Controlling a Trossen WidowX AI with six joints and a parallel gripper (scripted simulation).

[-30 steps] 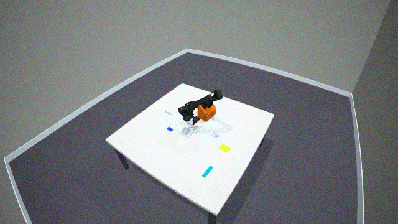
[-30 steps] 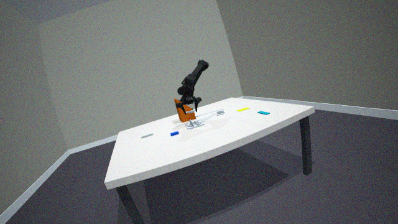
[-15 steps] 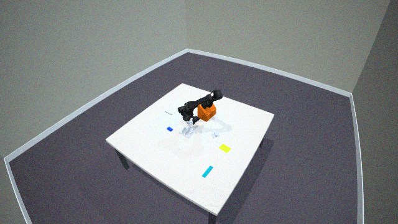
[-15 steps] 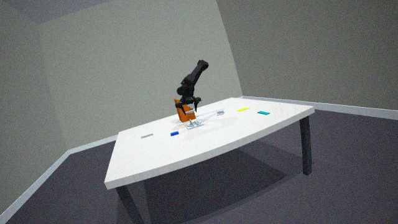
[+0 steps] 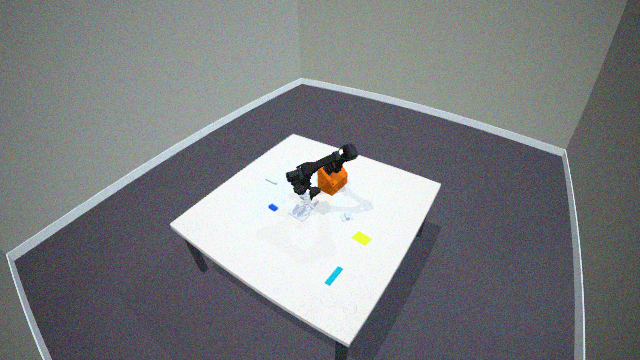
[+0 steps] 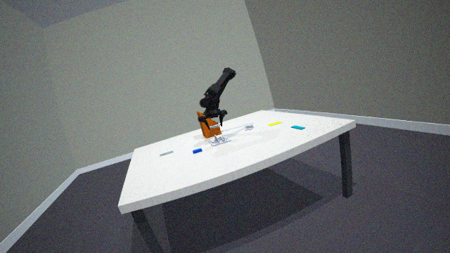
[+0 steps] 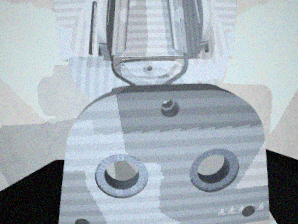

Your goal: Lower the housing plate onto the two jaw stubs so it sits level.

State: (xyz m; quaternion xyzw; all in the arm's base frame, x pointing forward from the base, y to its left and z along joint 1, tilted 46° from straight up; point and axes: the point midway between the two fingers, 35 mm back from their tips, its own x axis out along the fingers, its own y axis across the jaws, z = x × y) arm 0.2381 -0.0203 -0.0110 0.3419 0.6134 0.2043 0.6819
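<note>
The housing plate point(image 7: 150, 145) point(image 6: 215, 126) is pale grey, with two ringed holes and a small hole near its rounded edge. My gripper point(image 5: 307, 194) point(image 6: 215, 124) point(image 7: 160, 164) is shut on it; the black fingers hold its two sides, and it hangs above the table. The pale jaw assembly on its base point(image 5: 301, 211) point(image 6: 220, 140) point(image 7: 149, 30) lies on the table below, with a visible gap under the plate in the exterior view. In the wrist view it shows beyond the plate's rounded edge. The plate hides the jaw stubs and pins there.
An orange block point(image 5: 332, 182) point(image 6: 211, 132) stands close behind the assembly, beside the arm. A blue block point(image 5: 273, 207) point(image 6: 197, 151), a grey bar point(image 5: 271, 181) point(image 6: 166, 153), a small pale part point(image 5: 347, 216) point(image 6: 249, 127), a yellow piece point(image 5: 361, 238) point(image 6: 275, 124) and a cyan strip point(image 5: 334, 276) point(image 6: 298, 127) lie around.
</note>
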